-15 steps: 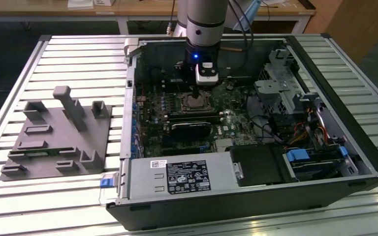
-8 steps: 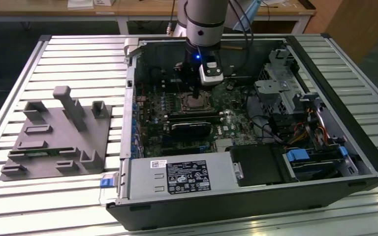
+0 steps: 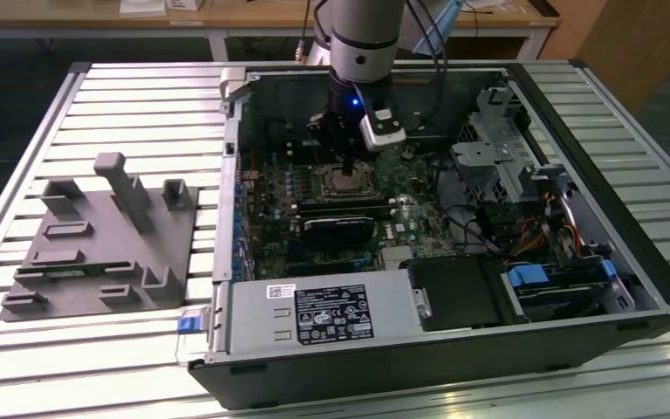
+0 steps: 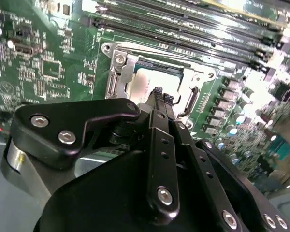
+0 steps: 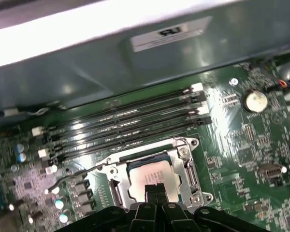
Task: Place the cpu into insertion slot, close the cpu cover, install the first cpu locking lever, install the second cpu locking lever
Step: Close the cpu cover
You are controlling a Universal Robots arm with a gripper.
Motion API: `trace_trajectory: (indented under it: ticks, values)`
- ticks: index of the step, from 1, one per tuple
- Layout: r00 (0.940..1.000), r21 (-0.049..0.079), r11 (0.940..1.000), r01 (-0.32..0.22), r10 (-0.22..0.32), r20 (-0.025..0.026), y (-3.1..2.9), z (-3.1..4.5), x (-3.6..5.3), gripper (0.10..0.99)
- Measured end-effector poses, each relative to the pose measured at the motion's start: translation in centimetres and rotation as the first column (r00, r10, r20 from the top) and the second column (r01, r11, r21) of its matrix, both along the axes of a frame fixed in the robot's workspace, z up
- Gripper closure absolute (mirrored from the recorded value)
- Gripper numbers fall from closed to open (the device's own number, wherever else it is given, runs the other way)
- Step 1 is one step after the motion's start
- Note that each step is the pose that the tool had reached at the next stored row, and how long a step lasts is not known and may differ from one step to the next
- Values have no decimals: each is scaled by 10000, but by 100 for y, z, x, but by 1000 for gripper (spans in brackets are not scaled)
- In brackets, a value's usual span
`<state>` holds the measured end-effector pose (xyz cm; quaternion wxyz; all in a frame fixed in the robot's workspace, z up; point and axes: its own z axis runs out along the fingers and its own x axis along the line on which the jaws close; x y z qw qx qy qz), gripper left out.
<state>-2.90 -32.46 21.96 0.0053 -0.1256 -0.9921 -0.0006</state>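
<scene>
The cpu (image 5: 147, 173) lies flat in the insertion slot (image 3: 347, 182) on the green motherboard, its pale metal top showing in both wrist views (image 4: 144, 83). The silver cpu cover (image 5: 184, 162) lies down around it as a frame (image 4: 120, 73). A thin wire locking lever (image 5: 77, 175) sticks out sideways from one corner of the socket, away from the frame. My gripper (image 5: 154, 189) hangs just over the cpu's edge with its black fingertips (image 4: 157, 93) pressed together and nothing between them. In the exterior view the gripper (image 3: 347, 164) stands upright above the socket.
Long black memory slots (image 5: 130, 121) run beside the socket, with a coin battery (image 5: 255, 100) past them. The open computer case holds a power supply (image 3: 311, 314) at the front and a drive cage (image 3: 498, 166) on the exterior view's right. A grey fixture (image 3: 102, 244) sits outside on the slatted table.
</scene>
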Motion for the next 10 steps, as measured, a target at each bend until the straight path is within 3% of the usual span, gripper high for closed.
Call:
trace_trajectory:
  ticks: [6, 8, 10]
  values:
    - [9954, 20, 9954, -962, 962, 57, 0, -7, 0, 980]
    - [9932, 13, 9933, -1156, 1156, 125, 0, -11, 0, 980]
    - [9920, -2, 9923, -1242, 1242, 241, -1, -15, -3, 980]
